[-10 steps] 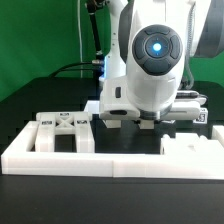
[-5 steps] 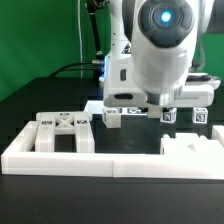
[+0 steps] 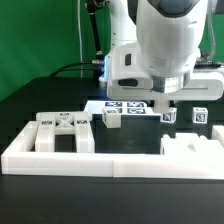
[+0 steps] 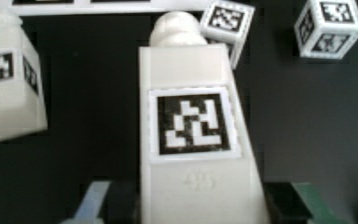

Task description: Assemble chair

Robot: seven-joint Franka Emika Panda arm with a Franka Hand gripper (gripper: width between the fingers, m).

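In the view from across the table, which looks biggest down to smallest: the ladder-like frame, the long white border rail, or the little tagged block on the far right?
1. Border rail, though nearest the camera.
2. Ladder-like frame.
3. Tagged block, farther back, so its smallness is partly distance.

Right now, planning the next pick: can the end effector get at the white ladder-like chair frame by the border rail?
Probably not yet: the end effector is shut on a white blocky leg; the frame lies uncovered.

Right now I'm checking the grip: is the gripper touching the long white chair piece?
Touching. The wrist view shows the gripper with a finger pressed against each side of the long white chair piece.
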